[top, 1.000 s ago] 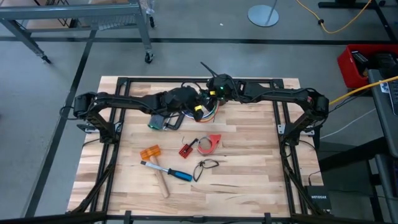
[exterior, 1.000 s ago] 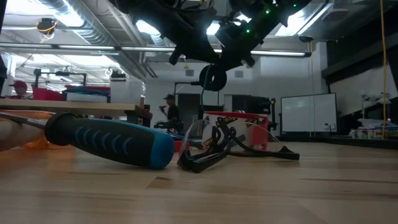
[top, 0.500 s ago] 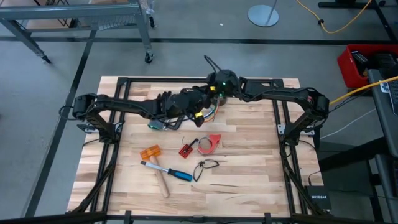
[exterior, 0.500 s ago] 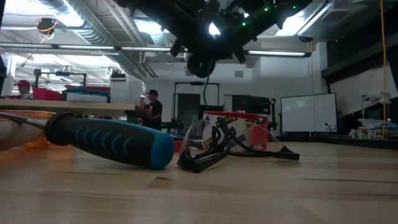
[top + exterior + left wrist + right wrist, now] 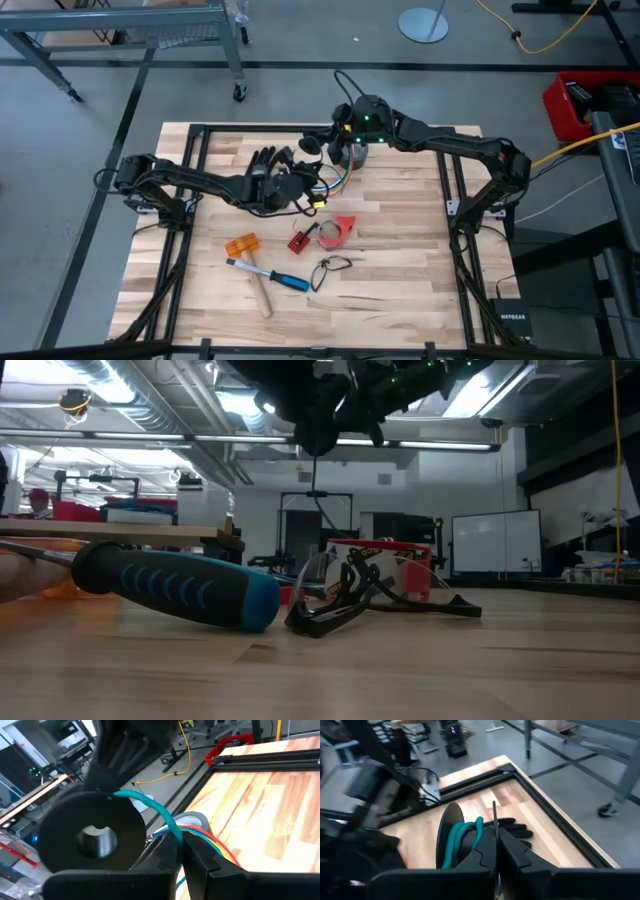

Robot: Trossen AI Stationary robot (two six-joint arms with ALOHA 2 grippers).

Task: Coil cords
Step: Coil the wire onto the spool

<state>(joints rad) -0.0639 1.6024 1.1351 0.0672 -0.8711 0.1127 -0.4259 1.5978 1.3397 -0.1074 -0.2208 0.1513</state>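
Blue-and-black tool handle on the wooden table, black-framed glasses just beside it.

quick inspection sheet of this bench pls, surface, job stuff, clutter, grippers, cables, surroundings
surface: wooden table, black frame on it
job's things: cords, loose coloured wires, far middle of the table; black roll wound with teal wire, up at the grippers
clutter: glove, hammer, red tape, orange piece, small red part, black-framed glasses
grippers: left gripper shut on cords; right gripper shut by the roll, what it grips unclear
cables: yellow cable on the floor
surroundings: metal cart, red box
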